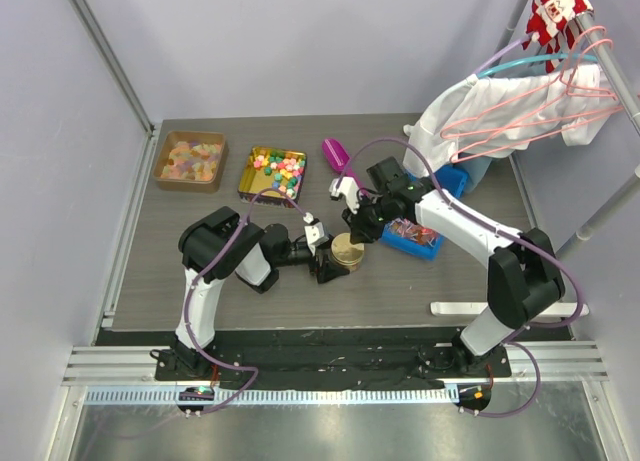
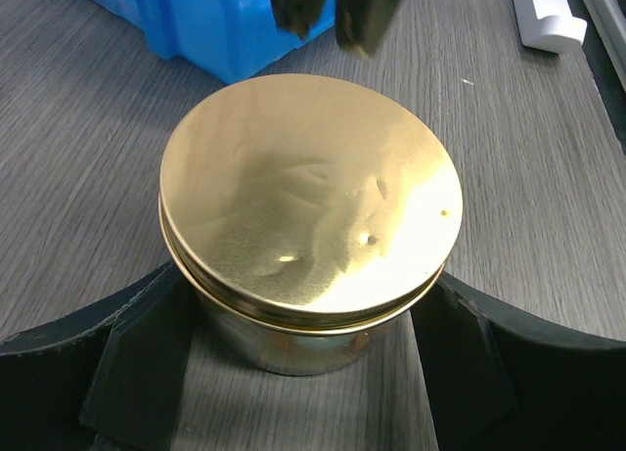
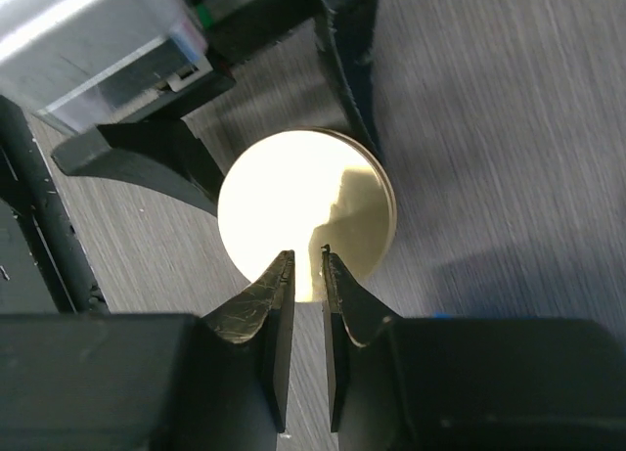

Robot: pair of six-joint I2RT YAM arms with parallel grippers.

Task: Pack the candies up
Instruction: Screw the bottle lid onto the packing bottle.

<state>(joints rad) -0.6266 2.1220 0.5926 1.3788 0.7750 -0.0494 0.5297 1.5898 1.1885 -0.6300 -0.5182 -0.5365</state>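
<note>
Gold round tin (image 2: pixel 308 226), lidded, is standing upright mid-table while we are clasping it with our left gripper (image 2: pixel 308 368); our nearly closed right gripper (image 3: pixel 308 275) is hovering above. Mixed-colour candies (image 1: pixel 278 168) are sitting in the far tray.

The top external view looks steeply down from above and behind the arm bases, taking in the whole desk (image 1: pixel 150 281) from near edge to far edge. The left wrist view sits low and close, facing the desk's right edge across a gold tin (image 2: pixel 311 211). The right wrist view looks almost straight down from close above the same tin. All three share that tin near the desk's middle.
</note>
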